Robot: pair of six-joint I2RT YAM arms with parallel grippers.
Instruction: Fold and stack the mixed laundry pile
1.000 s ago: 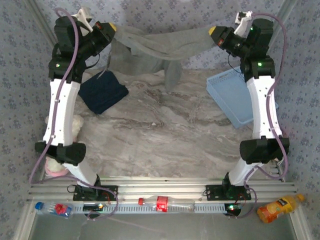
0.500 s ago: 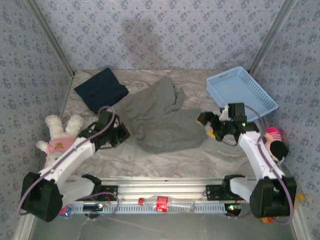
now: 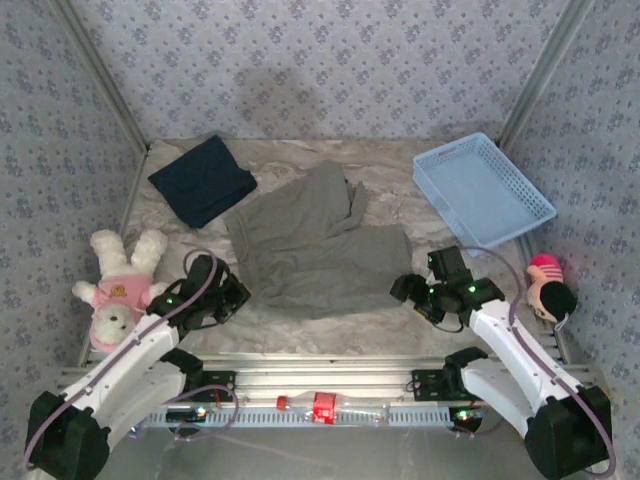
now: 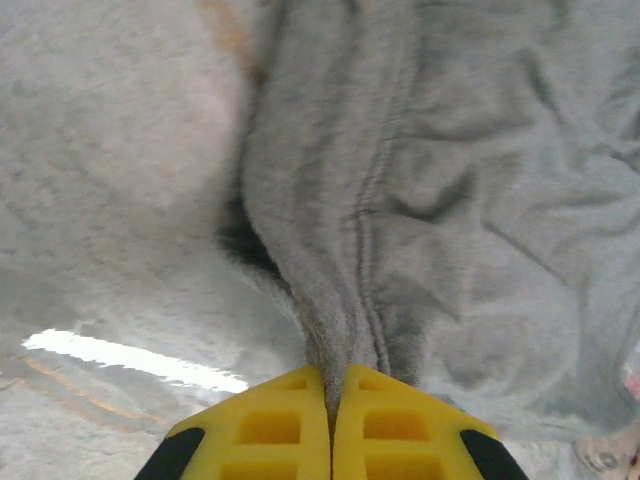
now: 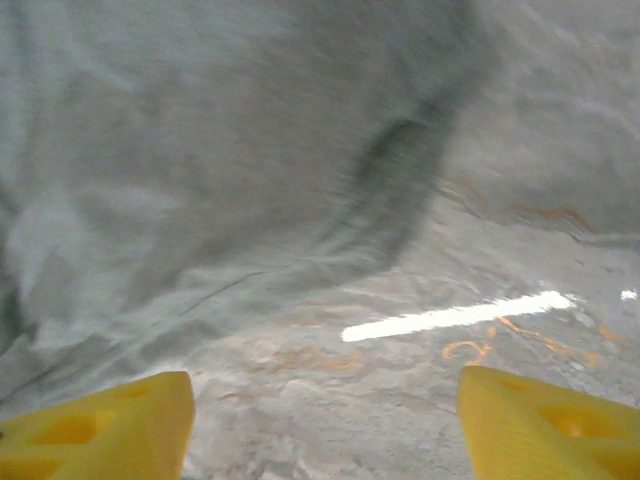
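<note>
Navy T-shirt (image 3: 202, 180) sits folded upper left, grey garment (image 3: 315, 245) lies spread mid-frame unfolded, left claw (image 4: 330, 425) clamped on its near edge, right claw (image 5: 320, 400) open above the worktop (image 5: 420, 290); fold and stack pending.

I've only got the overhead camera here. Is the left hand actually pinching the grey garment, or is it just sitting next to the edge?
Observer: It's pinching it. The left wrist camera shows the left hand shut on a bunched fold of the grey garment, and the cloth rises straight out from between the closed tips.
Operator: And the right hand, does it have any cloth?
Observer: No. The right wrist camera shows the right hand open, its fingers wide apart over bare table, and the garment lies just ahead of them.
</note>
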